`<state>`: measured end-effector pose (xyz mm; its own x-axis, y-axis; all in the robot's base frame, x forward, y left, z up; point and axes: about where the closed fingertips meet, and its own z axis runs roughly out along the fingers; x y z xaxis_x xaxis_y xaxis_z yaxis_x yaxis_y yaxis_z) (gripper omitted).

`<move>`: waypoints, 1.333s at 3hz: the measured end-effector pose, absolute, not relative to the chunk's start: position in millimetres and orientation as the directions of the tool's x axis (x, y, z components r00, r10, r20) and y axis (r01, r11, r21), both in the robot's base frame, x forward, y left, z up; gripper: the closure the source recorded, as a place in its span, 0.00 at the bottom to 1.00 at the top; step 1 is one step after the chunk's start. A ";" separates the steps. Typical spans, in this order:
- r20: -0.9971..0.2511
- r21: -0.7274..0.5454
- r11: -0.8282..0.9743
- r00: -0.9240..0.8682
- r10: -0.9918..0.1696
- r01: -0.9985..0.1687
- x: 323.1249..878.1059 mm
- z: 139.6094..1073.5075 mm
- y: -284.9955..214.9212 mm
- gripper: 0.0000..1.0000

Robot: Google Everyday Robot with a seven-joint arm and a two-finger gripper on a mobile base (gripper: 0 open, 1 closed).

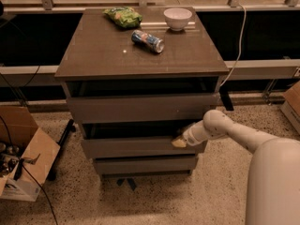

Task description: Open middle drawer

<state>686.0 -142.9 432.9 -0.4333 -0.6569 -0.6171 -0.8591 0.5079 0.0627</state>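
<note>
A grey-brown cabinet has three handleless drawers. The middle drawer (131,148) stands pulled out a little, with a dark gap above its front panel. The top drawer (140,108) is above it and the bottom drawer (145,165) below. My gripper (179,142) sits at the right end of the middle drawer's top edge, its tan tip on the panel's upper rim. My white arm (229,132) reaches in from the lower right.
On the cabinet top (93,55) lie a green snack bag (123,17), a white bowl (177,18) and a can on its side (147,41). A cardboard box (21,153) with cables stands on the floor at left. A white cable (240,36) hangs at right.
</note>
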 end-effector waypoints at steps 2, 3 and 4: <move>-0.561 0.087 0.491 -0.450 -0.695 -0.867 662.7 440.6 -159.0 0.43; -0.504 0.094 0.471 -0.450 -0.737 -0.877 656.8 436.2 -162.3 0.20; -0.501 0.096 0.473 -0.452 -0.738 -0.876 656.1 436.7 -163.0 0.00</move>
